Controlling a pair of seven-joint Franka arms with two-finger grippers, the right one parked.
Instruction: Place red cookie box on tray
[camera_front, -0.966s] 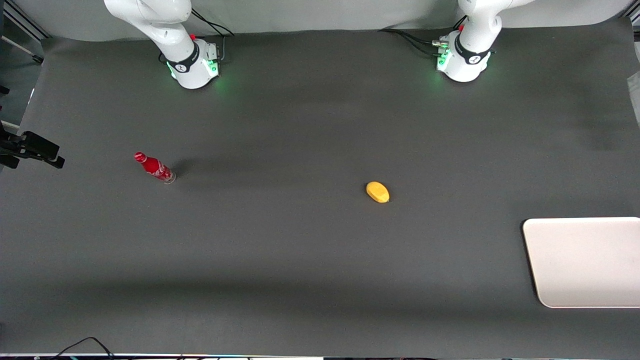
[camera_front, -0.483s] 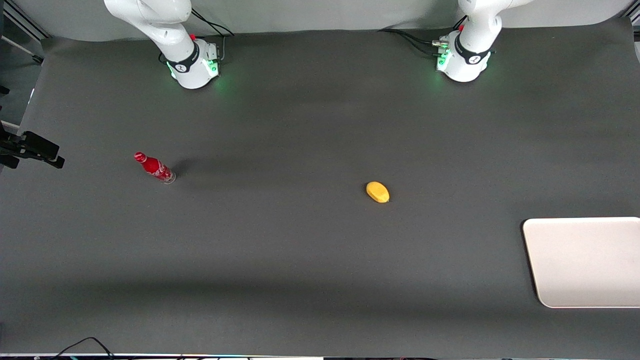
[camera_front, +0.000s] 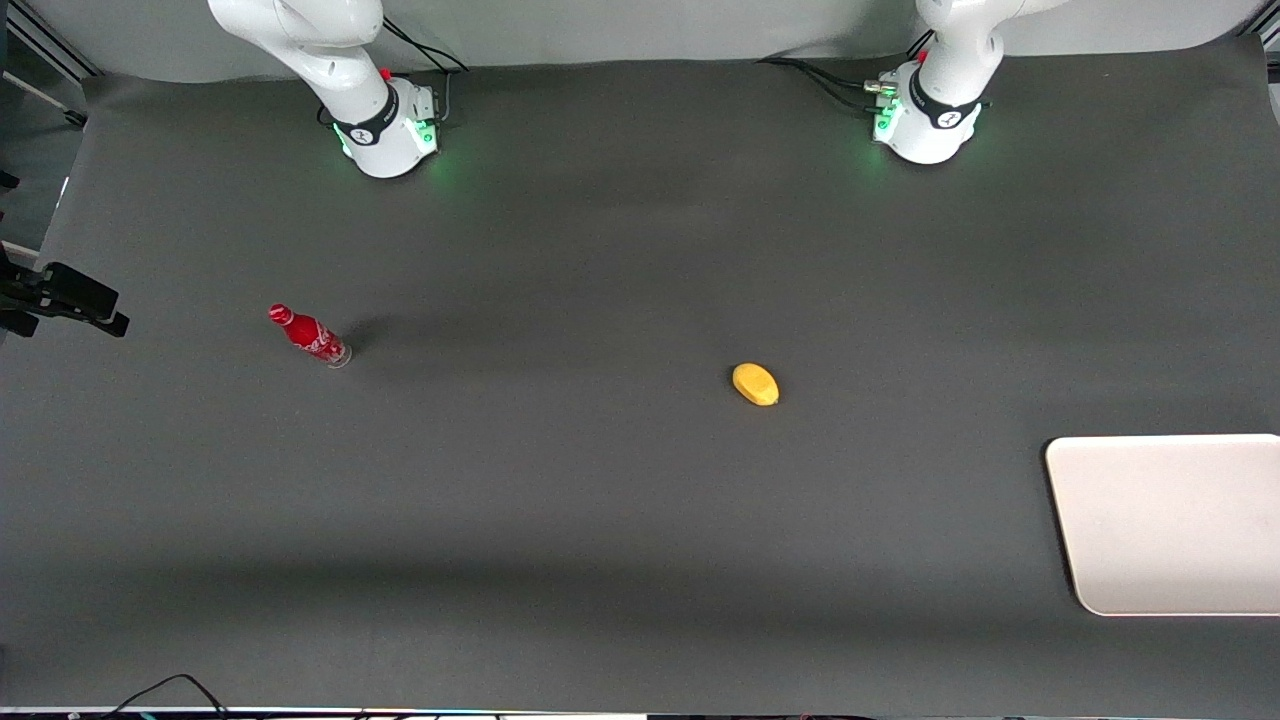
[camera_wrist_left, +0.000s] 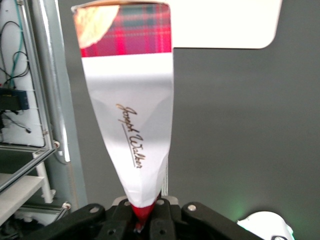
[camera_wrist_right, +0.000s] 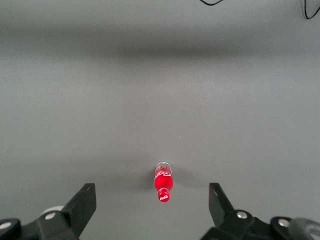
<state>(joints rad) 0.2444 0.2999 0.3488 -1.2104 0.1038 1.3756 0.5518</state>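
The slim cardboard red cookie box (camera_wrist_left: 127, 105), with a tartan-red band and a white panel bearing a script signature, hangs in the air, clamped at its narrow red end by the black two-finger gripper (camera_wrist_left: 142, 220) of the working arm. It shows only in the left wrist view; in the front view neither box nor gripper appears, so both are evidently held high, out of that camera's reach. Past the box's free end that wrist view shows a corner of the large flat off-white tray (camera_wrist_left: 225, 22) with rounded corners, lying on the dark grey bench (camera_front: 600, 500) below, and the box is well apart from it.

My judgement is that the pick is done and the carry is under way. What remains is to bring the box over the tray, lower it until it rests on the plain surface, and let go. In the front view the tray (camera_front: 1170, 520) lies bare at the working arm's end of the bench.

Counted: one cookie box, one tray, one small red cola bottle (camera_front: 310, 336) standing toward the parked arm's end, and one yellow oval fruit-like object (camera_front: 755, 384) near the bench's middle.
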